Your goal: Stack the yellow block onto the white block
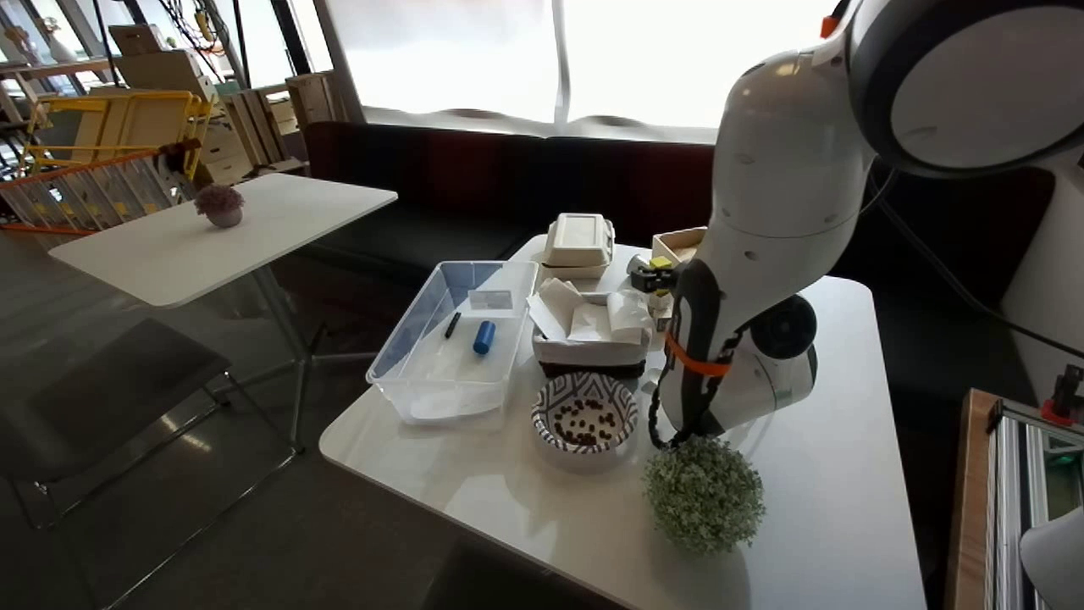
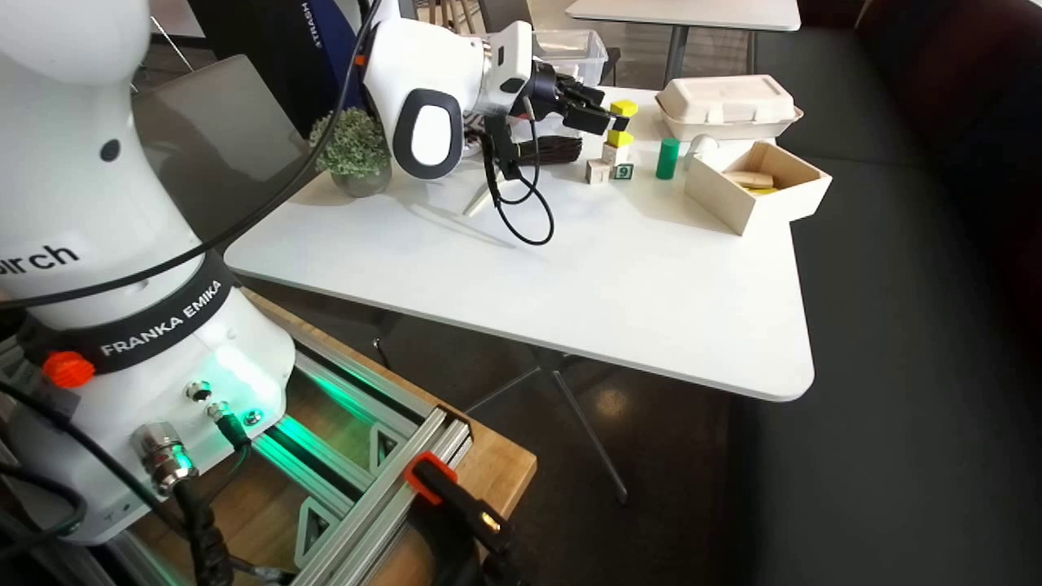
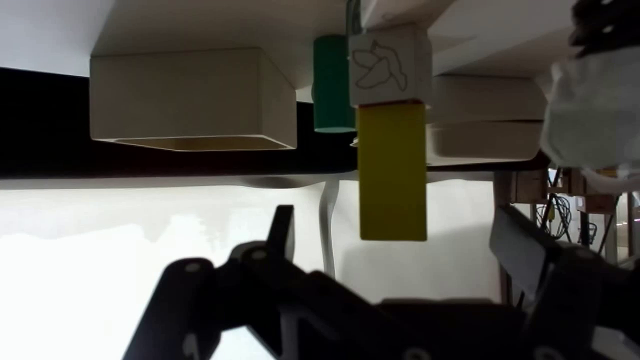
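Observation:
The yellow block stands upright on top of the white block, which has a line drawing on its face; the wrist view is upside down. In an exterior view the yellow block is crossed by a dark finger, with the white block below it. The yellow block also shows beside the gripper in an exterior view. My gripper is open, its fingers on either side of the yellow block's upper end, with a visible gap to each. The gripper also shows in both exterior views.
Small wooden cubes sit at the stack's base. A green cylinder, an open wooden box and a takeaway container stand nearby. A plastic bin, a patterned bowl and a potted plant are also on the table.

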